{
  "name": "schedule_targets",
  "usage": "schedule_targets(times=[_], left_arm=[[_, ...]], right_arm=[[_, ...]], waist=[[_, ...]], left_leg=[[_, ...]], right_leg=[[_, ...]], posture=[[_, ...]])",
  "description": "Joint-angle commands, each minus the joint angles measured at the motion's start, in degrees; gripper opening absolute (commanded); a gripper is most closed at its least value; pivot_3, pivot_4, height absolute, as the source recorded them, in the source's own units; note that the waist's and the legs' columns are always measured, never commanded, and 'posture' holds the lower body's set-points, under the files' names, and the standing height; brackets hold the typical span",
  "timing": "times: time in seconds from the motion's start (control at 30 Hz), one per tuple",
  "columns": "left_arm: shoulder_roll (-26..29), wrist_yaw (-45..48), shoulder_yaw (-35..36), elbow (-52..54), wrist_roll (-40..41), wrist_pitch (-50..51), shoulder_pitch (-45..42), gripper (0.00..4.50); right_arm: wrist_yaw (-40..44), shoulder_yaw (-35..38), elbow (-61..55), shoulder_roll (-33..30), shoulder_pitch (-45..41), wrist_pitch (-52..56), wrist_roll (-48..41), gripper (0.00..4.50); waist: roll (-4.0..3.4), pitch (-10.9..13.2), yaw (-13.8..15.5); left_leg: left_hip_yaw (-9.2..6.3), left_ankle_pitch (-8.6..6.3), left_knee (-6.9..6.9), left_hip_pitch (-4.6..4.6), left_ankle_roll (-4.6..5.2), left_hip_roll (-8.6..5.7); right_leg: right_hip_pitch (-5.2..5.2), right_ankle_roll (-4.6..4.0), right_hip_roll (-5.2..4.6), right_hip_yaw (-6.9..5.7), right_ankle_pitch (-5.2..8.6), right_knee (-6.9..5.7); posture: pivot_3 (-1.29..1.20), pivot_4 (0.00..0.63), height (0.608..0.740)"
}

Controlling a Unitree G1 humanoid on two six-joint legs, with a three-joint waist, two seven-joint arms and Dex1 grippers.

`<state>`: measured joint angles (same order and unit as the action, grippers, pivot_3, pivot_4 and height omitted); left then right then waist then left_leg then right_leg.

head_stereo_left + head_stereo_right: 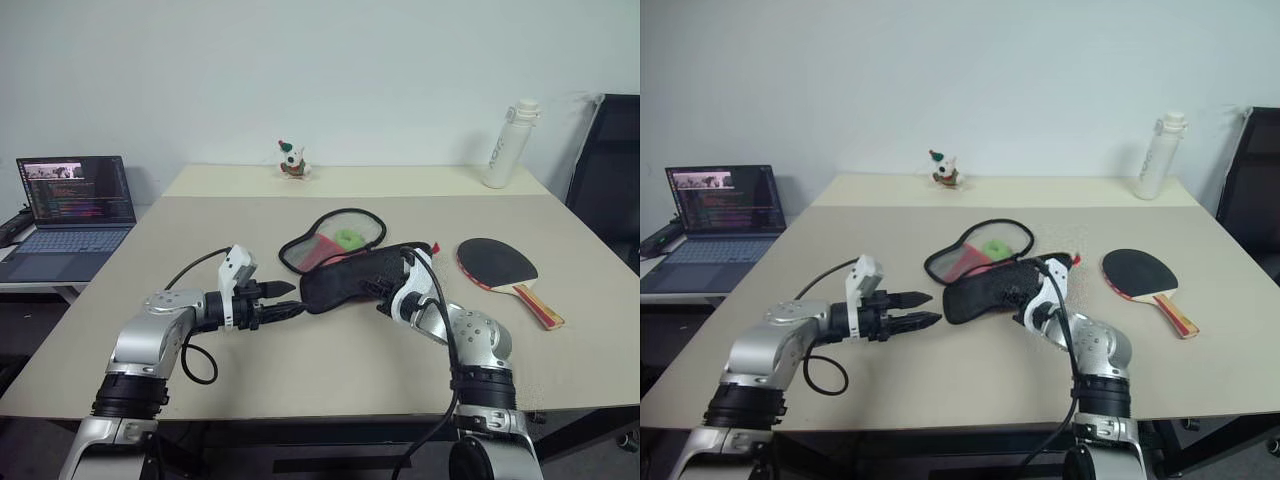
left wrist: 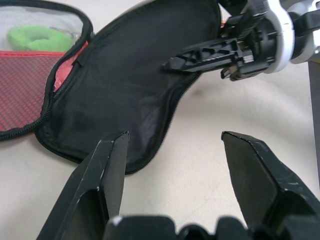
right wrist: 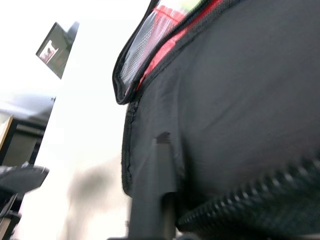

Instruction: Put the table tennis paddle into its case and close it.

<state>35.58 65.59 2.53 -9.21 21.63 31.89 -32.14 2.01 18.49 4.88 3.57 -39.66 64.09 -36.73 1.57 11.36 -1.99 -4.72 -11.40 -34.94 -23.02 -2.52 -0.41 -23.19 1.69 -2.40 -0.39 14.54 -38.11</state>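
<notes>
We are looking over a beige table [image 1: 200,380] with the case [image 1: 350,275] lying unzipped near its middle. Its front flap is all black; its rear flap, lying open toward the far edge, is showing red mesh and a lime-green piece [image 1: 349,238] inside.

Our right gripper [image 1: 383,289] is reaching in from the near edge, and its fingers are pinched together on the case's black flap at the zipper edge; in the right wrist view a finger [image 3: 159,180] is pressing flat against the black fabric beside the zipper teeth.

Our left gripper [image 1: 290,300] is hovering just beside the case's left end, not touching it. In the left wrist view its two black fingers [image 2: 107,170] are standing apart, with bare table between them and the case's rounded end just past the tips.

The paddle [image 1: 505,274] is lying flat to the right of the case, near the table's right edge, black face up, handle pointing toward the near right corner. It is apart from the case and from both grippers.

A white bottle [image 1: 510,143] is standing by the far right corner, and a small figurine [image 1: 291,160] is sitting at the middle of the far edge. A laptop [image 1: 70,215] is sitting open on a lower surface beyond the left edge.
</notes>
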Motion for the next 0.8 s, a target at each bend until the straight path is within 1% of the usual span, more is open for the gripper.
schedule_targets(times=[0.03, 0.17, 0.27, 0.37, 0.43, 0.47, 0.53, 0.57, 0.7, 0.77, 0.8], left_arm=[[0.64, 0.63, -0.06, 3.38, 1.26, -1.07, -0.01, 3.23], [1.00, 1.71, -0.42, 4.35, 1.60, -0.90, 0.23, 3.23], [1.40, 2.40, -0.72, 4.46, 1.54, -1.05, 0.26, 3.23], [1.67, 2.69, -0.92, 4.12, 1.41, -1.40, 0.20, 3.23], [1.68, 2.70, -1.08, 4.10, 1.27, -1.57, 0.19, 3.23], [1.67, 2.71, -1.16, 4.13, 1.17, -1.67, 0.22, 3.23], [1.63, 2.70, -1.25, 4.12, 1.08, -1.81, 0.28, 3.23], [1.62, 2.64, -1.30, 4.15, 1.06, -1.92, 0.34, 3.23], [1.53, 2.12, -1.50, 4.24, 1.00, -2.20, 0.46, 3.23], [1.52, 1.92, -1.62, 4.32, 1.05, -2.26, 0.51, 3.23], [1.47, 1.75, -1.66, 4.34, 1.00, -2.38, 0.57, 3.23]], right_arm=[[4.51, -0.97, -4.97, -5.18, -0.33, 7.06, -4.39, 0.03], [12.62, -4.30, -7.37, -15.60, 0.13, 16.56, -8.39, 0.03], [21.49, -9.69, -8.47, -25.69, 0.19, 20.42, -10.35, 0.03], [30.11, -16.16, -6.72, -34.86, -0.98, 18.44, -8.97, 0.03], [36.48, -22.02, -3.65, -40.66, -2.69, 13.99, -5.59, 0.03], [39.19, -24.50, -1.72, -42.60, -3.79, 11.74, -3.80, 0.03], [43.77, -28.83, 2.13, -44.87, -6.36, 7.38, -0.26, 0.03], [45.40, -30.62, 5.01, -45.02, -8.33, 4.92, 1.90, 0.03], [50.82, -34.99, 15.70, -43.07, -15.55, -3.33, 8.45, 0.03], [52.45, -35.84, 20.18, -41.57, -18.04, -6.15, 11.03, 0.55], [52.51, -35.97, 23.35, -40.22, -19.74, -8.37, 12.66, 0.68]], waist=[[-0.01, 0.00, 0.00], [-0.01, 0.01, 0.11], [-0.01, 0.01, 0.10], [-0.01, 0.01, 0.11], [-0.01, 0.01, 0.05], [-0.01, 0.01, -0.05], [-0.01, 0.02, -0.27], [0.00, 0.02, -0.28], [0.01, 0.03, -0.51], [0.01, 0.04, -0.51], [0.01, 0.04, -0.42]], left_leg=[[0.00, 0.00, 0.00, 0.00, 0.00, 0.01], [0.01, 0.00, 0.00, -0.01, 0.00, 0.01], [0.05, -0.01, 0.00, -0.01, 0.01, -0.01], [0.05, -0.01, 0.00, -0.01, 0.01, 0.02], [0.06, -0.01, -0.01, 0.00, 0.01, 0.04], [0.07, -0.01, -0.02, 0.00, 0.01, 0.05], [0.10, -0.01, -0.03, 0.02, 0.01, 0.06], [0.10, -0.01, -0.03, 0.03, 0.01, 0.06], [0.12, -0.01, -0.03, 0.02, 0.01, 0.07], [0.12, -0.01, -0.02, -0.01, 0.00, 0.07], [0.10, -0.01, -0.01, -0.02, 0.00, 0.07]], right_leg=[[0.00, 0.00, 0.01, 0.00, 0.00, 0.00], [0.00, 0.02, 0.02, 0.00, 0.03, 0.04], [0.00, 0.06, 0.08, 0.01, 0.06, 0.08], [0.00, 0.09, 0.19, 0.00, 0.09, 0.11], [0.00, 0.09, 0.21, 0.00, 0.09, 0.10], [0.00, 0.08, 0.23, 0.00, 0.09, 0.11], [0.00, 0.07, 0.24, 0.02, 0.08, 0.11], [0.00, 0.07, 0.24, 0.02, 0.08, 0.10], [-0.02, 0.07, 0.26, 0.04, 0.08, 0.12], [-0.05, 0.07, 0.26, 0.04, 0.07, 0.12], [-0.05, 0.06, 0.26, 0.02, 0.07, 0.13]], posture=[[0.00, 0.150, 0.740], [0.00, 0.150, 0.740], [0.00, 0.150, 0.740], [0.00, 0.150, 0.740], [0.00, 0.150, 0.740], [0.00, 0.150, 0.740], [0.00, 0.150, 0.740], [0.00, 0.150, 0.740], [0.00, 0.150, 0.740], [0.00, 0.150, 0.740], [0.00, 0.150, 0.740]])
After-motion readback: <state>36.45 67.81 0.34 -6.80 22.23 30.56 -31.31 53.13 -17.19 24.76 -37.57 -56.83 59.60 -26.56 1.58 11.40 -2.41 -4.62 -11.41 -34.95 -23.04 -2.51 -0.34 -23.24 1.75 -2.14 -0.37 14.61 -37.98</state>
